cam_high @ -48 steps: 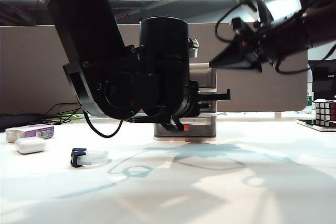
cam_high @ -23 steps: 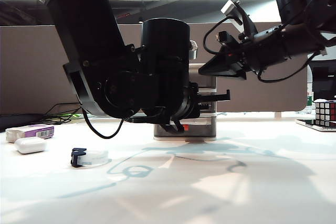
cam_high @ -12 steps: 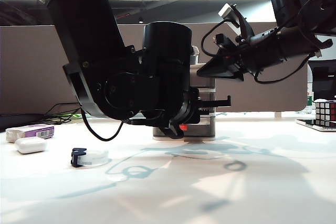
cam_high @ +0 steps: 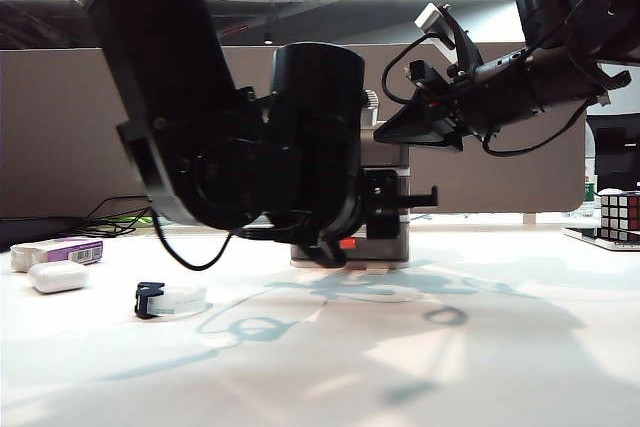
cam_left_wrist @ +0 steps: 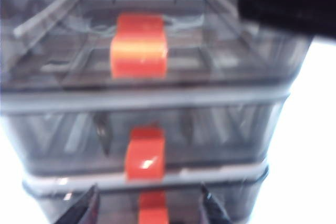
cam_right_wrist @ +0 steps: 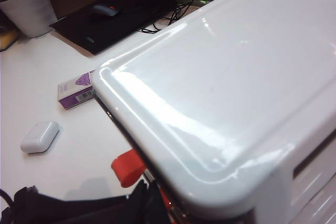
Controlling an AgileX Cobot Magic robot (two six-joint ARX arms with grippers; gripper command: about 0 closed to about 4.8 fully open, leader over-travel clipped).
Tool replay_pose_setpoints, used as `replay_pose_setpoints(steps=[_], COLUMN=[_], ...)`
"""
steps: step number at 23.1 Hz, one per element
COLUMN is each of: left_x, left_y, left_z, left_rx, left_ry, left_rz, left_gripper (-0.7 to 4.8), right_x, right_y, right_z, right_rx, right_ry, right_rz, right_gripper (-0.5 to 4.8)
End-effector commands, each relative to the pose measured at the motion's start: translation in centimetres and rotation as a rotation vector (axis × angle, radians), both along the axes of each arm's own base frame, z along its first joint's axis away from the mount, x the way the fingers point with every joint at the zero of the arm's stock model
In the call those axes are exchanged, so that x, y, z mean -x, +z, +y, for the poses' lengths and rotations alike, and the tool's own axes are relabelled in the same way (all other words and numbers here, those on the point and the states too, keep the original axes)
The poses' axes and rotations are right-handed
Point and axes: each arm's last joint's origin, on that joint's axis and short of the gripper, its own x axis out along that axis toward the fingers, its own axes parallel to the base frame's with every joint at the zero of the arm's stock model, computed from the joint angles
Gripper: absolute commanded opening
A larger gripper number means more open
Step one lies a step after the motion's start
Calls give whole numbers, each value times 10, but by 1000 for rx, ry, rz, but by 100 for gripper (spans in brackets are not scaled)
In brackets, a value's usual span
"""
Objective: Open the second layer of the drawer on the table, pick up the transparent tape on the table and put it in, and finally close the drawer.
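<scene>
Your left gripper (cam_high: 335, 252) sits low against the drawer (cam_high: 385, 202), while the transparent tape (cam_high: 170, 299) lies apart on the tabletop (cam_high: 450, 367). Its wrist view shows fingertips (cam_left_wrist: 86, 208) spread beside an orange handle (cam_left_wrist: 152, 208). Your right gripper hovers above the drawer's white top (cam_right_wrist: 231, 77); you cannot tell its opening.

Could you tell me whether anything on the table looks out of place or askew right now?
Nothing stands out. The transparent tape lies flat on the table, the drawer stands upright.
</scene>
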Motion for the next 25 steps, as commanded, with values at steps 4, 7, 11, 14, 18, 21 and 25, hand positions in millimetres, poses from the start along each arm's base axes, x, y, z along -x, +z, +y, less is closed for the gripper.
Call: replay_pose_setpoints(steps=[4, 7, 11, 14, 18, 21, 25], left_x=[2, 0, -4, -6, -6, -6, -7], left_y=[2, 5, 6, 7, 8, 8, 8], left_z=[1, 3, 6, 7, 7, 7, 7], left_rx=[28, 65, 104, 112, 120, 122, 124], left_ry=[-7, -5, -45, -39, -42, -58, -62], left_rz=[-8, -19, -16, -24, -31, -31, -32], left_gripper=[183, 183, 183, 183, 183, 182, 178], right_x=[0, 0, 0, 0, 0, 0, 1], right_y=[4, 4, 4, 4, 4, 3, 3], right_z=[1, 1, 1, 1, 1, 3, 5], right_rx=[-6, -6, -6, -6, -6, -6, -6], right_ry=[8, 8, 8, 8, 9, 14, 23], right_rz=[-17, -18, -18, -17, -17, -16, -14], right_gripper=[-5, -5, -5, -5, -5, -5, -5])
